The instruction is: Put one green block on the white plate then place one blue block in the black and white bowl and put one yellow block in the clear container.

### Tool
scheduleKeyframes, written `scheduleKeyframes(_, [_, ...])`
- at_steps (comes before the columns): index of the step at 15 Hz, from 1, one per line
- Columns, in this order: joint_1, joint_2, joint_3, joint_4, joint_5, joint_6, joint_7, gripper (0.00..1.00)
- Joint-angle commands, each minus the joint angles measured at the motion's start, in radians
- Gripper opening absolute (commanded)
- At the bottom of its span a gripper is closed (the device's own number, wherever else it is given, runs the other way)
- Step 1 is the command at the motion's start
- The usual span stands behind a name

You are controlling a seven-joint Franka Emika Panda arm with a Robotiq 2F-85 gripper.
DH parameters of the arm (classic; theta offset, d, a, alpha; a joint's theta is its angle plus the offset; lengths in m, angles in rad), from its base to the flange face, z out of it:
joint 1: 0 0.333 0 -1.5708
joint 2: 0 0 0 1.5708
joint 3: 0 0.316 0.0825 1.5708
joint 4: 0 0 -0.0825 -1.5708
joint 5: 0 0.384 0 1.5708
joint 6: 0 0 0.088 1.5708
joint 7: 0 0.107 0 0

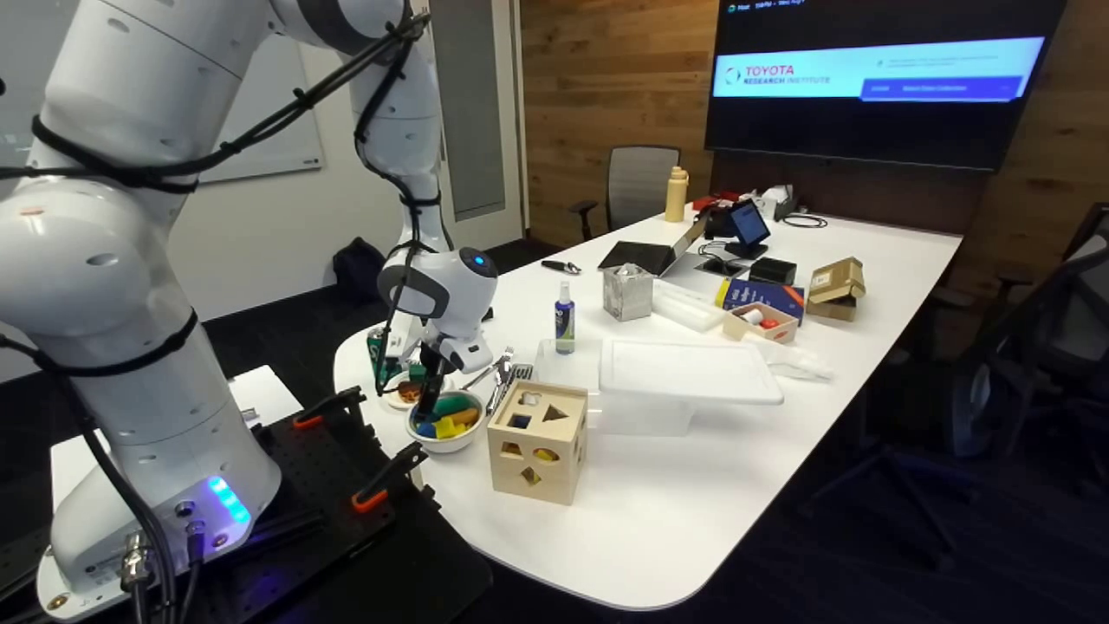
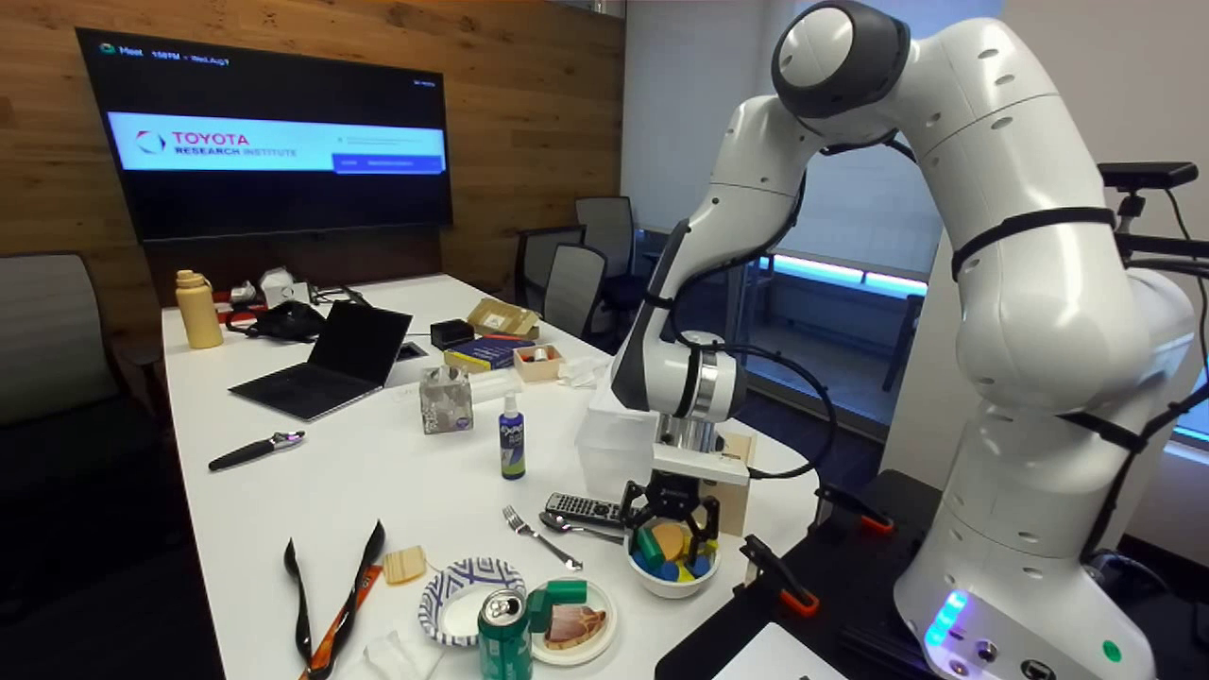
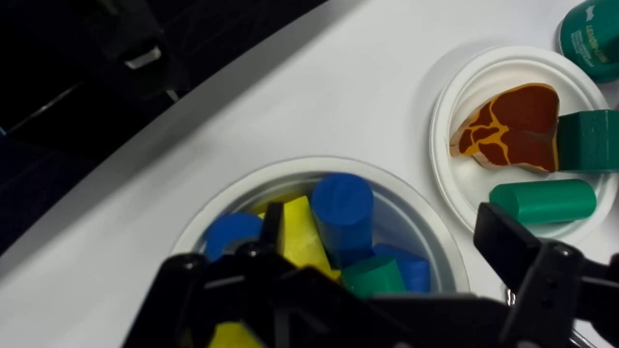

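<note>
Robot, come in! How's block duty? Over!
Black gripper open at round white bowl of coloured blocks. Green cylindrical block on round white plate. Maybe in the way: brown steak piece, dark green block.

Left to right along the desk (image 2: 416, 491) in an exterior view I've got tongs (image 2: 348, 614), the first bowl (image 2: 436, 604), the plate (image 3: 469, 188), then the block bowl (image 2: 672, 589), blocks (image 3: 346, 212) piled inside and claw (image 3: 379, 215) right over it. Can (image 2: 505, 647) is in front of the first bowl, just beside the plate. On the plate: steak (image 3: 512, 123) plus two more blocks (image 3: 544, 200). Behind it: fork (image 2: 545, 540), then spoon (image 2: 567, 526), then remote (image 2: 584, 509). Also in an exterior view, the sorter cube (image 1: 527, 459) sits right of the block bowl, with the container (image 1: 645, 418) behind the cube and further right.
</note>
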Motion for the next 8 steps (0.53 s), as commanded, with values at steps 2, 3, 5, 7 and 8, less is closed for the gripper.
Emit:
scheduleKeyframes(2, [-0.001, 0.052, 0.013, 0.043, 0.026, 0.094, -0.008, 1.00])
scheduleKeyframes(3, [0.008, 0.063, 0.001, 0.057, 0.014, 0.104, 0.005, 1.00])
scheduleKeyframes(5, [0.016, 0.071, -0.006, 0.073, 0.003, 0.114, 0.011, 1.00])
scheduleKeyframes(7, [0.031, 0.073, -0.019, 0.085, -0.006, 0.120, 0.022, 1.00])
scheduleKeyframes(8, [0.041, 0.070, -0.029, 0.087, -0.013, 0.117, 0.031, 1.00])
